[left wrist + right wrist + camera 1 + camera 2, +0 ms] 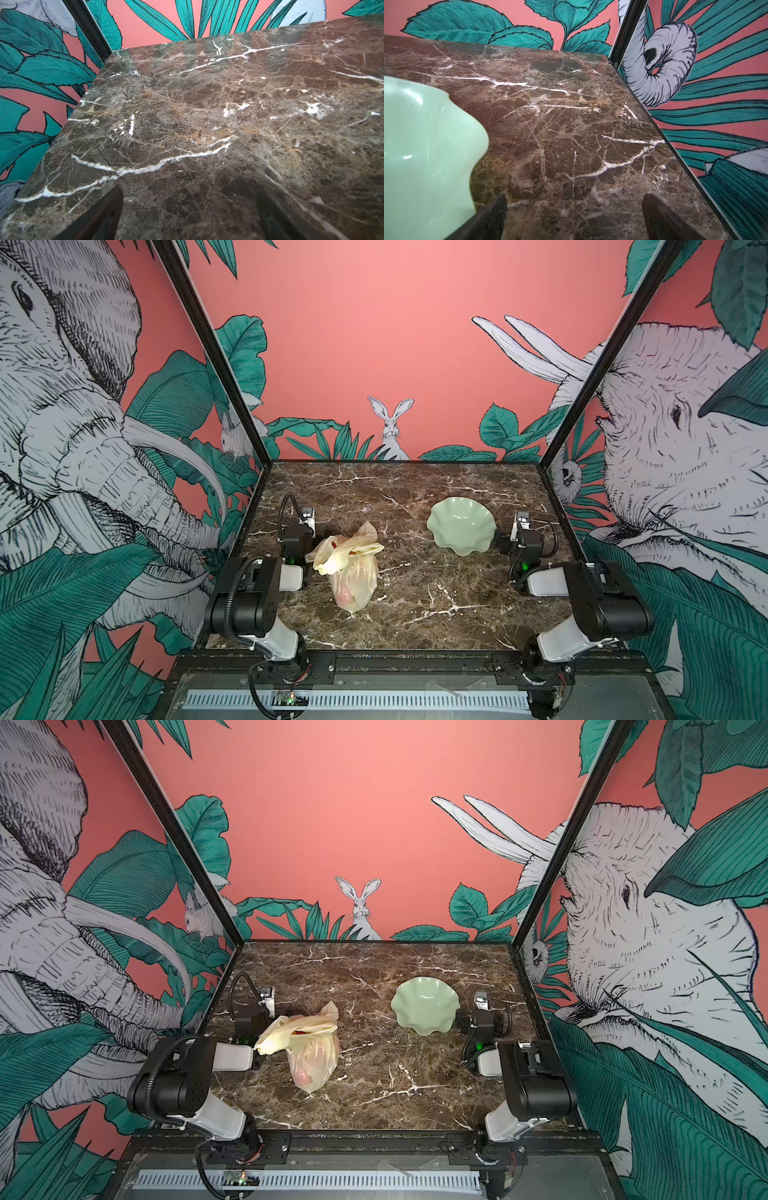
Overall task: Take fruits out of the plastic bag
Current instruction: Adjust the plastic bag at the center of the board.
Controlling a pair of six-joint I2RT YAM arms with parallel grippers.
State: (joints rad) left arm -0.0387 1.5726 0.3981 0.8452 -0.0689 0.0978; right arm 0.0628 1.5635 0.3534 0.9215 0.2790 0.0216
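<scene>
Both arms sit folded low: left gripper [189, 199] beside the plastic bag [351, 568], right gripper [575, 197] just beside the green dish [461, 524], jaws spread wide, holding nothing.

Left of centre, the plastic bag [351, 572] is pale translucent yellow with pink and red tints; the dish [461, 526] is pale green; the table [415, 605] dark brown marble, white-veined; walls [374, 344] coral with teal leaves
</scene>
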